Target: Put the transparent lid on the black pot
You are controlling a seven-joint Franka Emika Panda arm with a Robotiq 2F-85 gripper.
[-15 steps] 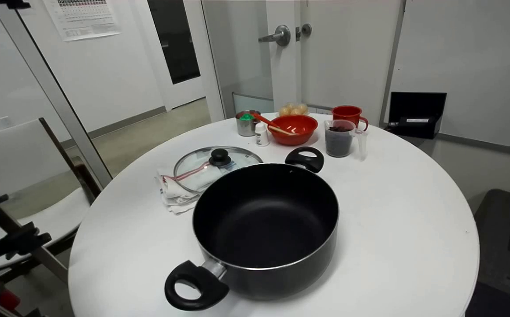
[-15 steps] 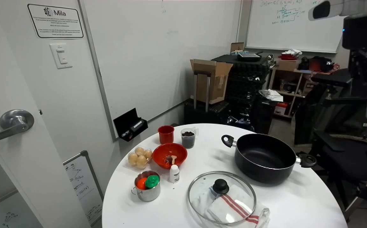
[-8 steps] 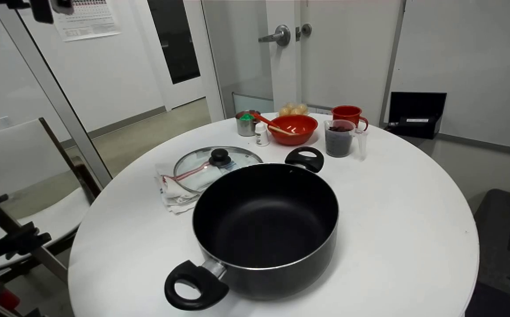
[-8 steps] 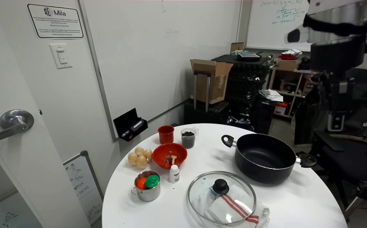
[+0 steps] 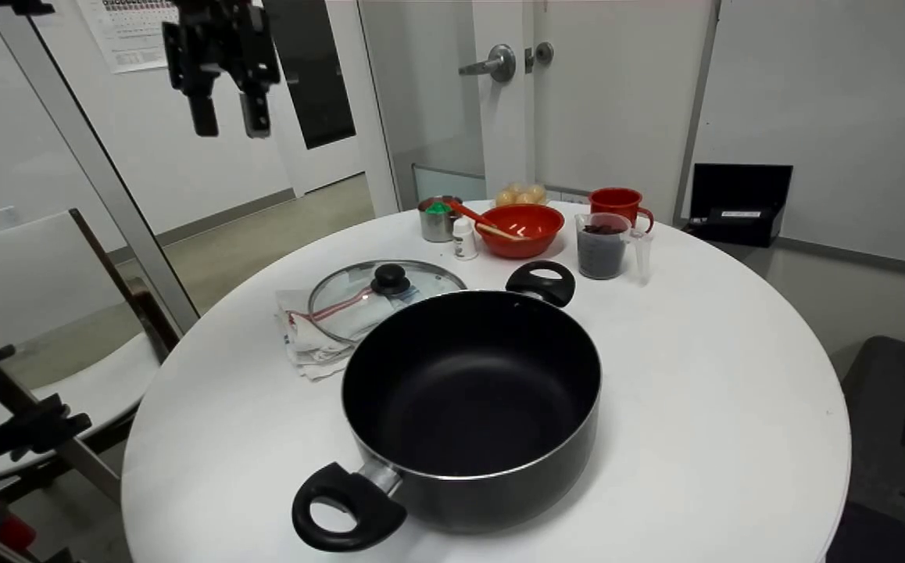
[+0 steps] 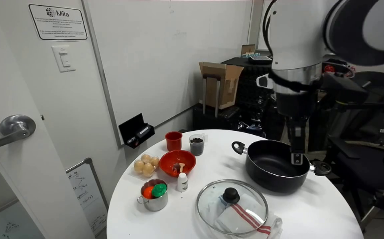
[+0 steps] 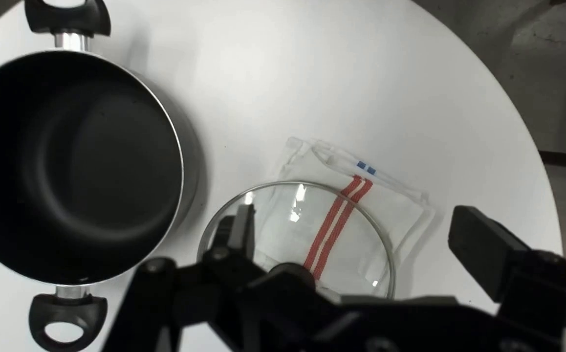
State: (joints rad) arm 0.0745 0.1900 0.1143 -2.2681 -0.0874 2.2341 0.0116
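Note:
The transparent lid lies on a folded towel beside the pot, knob up, in both exterior views (image 5: 390,279) (image 6: 231,195). In the wrist view the lid (image 7: 288,230) lies below the gripper, its black knob partly hidden by the gripper body. The black pot stands uncovered and empty in both exterior views (image 5: 472,407) (image 6: 271,181) and at the left of the wrist view (image 7: 107,161). My gripper (image 7: 354,222) is open and empty, fingers wide apart. It hangs in the air well above the table, pointing down, in both exterior views (image 5: 230,125) (image 6: 296,159).
The white towel (image 6: 273,227) with red stripes sticks out from under the lid. A red bowl (image 6: 178,159), white bottle (image 6: 182,182), steel cup (image 6: 155,200), eggs (image 6: 146,165), red mug (image 6: 173,141) and measuring cup (image 6: 197,146) stand together on the round table.
The arm has swung in over the table, and the gripper has come into an exterior view, moving lower and toward the lid. The lid, pot and towel have not moved.

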